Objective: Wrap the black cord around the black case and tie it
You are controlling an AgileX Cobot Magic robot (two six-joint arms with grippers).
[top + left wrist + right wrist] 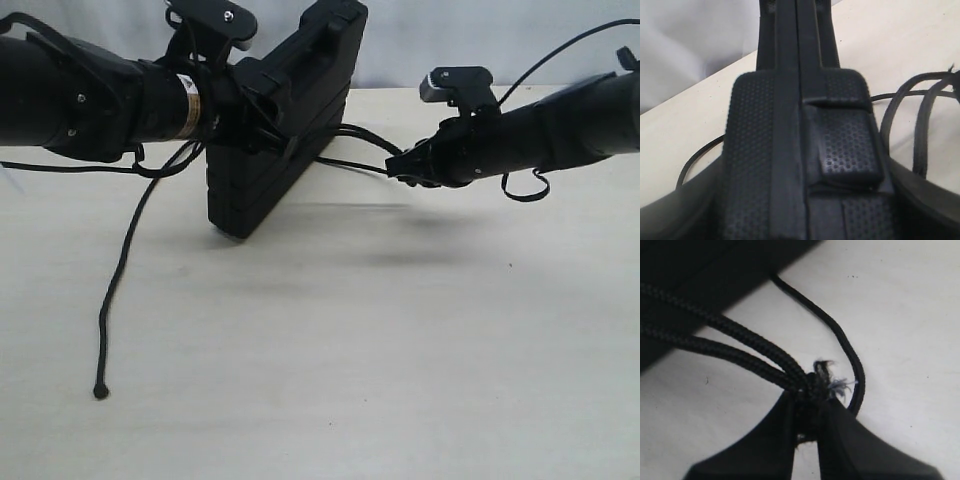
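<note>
Tilted black case [290, 120]: lower corner above pale surface [420, 360], upper side gripped by left pincer [236, 98]. Black cord [120, 270] crosses case; strands meet at frayed knot, clenched in right pincer [810, 412]. Loose end trails over surface.

black case [290, 130] – tilted, 1 corner lowest | black cord [120, 270] – 2 strands off case, knotted tail loose

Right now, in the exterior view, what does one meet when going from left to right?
cord, its loose tail → case → right claw, shut on the cord → right arm
</note>
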